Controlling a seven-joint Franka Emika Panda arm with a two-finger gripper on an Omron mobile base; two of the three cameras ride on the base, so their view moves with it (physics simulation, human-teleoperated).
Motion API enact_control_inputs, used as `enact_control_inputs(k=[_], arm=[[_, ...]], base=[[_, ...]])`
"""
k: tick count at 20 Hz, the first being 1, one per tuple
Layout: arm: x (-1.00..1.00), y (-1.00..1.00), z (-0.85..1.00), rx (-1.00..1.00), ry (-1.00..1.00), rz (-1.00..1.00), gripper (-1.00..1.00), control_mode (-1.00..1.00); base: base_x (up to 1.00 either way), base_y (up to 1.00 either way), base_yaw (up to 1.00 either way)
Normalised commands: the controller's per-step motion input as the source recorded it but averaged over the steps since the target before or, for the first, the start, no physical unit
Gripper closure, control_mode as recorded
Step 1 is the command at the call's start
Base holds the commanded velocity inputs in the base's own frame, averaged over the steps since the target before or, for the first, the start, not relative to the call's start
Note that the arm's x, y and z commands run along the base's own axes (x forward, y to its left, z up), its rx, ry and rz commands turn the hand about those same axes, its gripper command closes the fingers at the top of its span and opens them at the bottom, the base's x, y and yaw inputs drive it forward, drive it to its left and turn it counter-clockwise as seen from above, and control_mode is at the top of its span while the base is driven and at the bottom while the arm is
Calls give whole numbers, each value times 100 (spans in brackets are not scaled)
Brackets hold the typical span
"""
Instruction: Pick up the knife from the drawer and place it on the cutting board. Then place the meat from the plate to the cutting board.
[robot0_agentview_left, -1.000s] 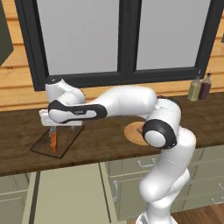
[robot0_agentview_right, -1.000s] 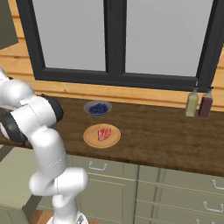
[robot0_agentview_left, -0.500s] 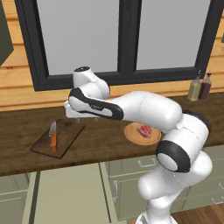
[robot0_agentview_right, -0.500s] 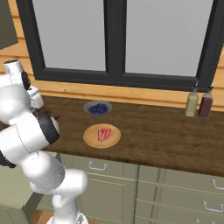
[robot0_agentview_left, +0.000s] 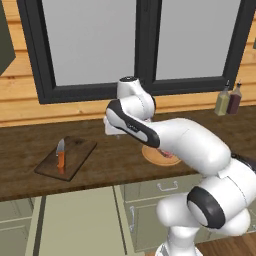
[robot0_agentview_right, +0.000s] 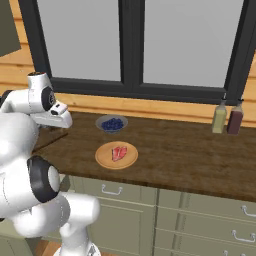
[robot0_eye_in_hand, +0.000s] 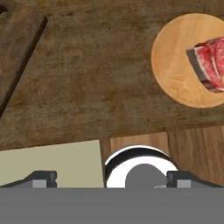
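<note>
Now knife (robot0_agentview_left: 60, 157) lies on cutting board (robot0_agentview_left: 75, 161), so step 2: meat (robot0_agentview_right: 119, 152) sits on plate (robot0_agentview_right: 106, 160). Gripper (robot0_eye_in_hand: 111, 178), jaws wide & empty, betw. board & plate; next needs descent over meat.

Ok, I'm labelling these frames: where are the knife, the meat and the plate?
knife (robot0_agentview_left: 60, 159), left base view, orange-red handle.
meat (robot0_agentview_right: 119, 152), right base view, middle of the slab.
plate (robot0_eye_in_hand: 177, 65), hand view, bare wooden face left of the meat.
</note>
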Motion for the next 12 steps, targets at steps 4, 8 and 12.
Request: enact_control_inputs(k=[4, 8, 12], arm=[[-8, -96, 2, 0, 0, 4, -100, -100], [-4, -98, 0, 0, 0, 5, -100, -100], [0, -100, 0, 0, 0, 6, -100, -100]], base=[[0, 0, 0], [0, 0, 0], [0, 0, 0]])
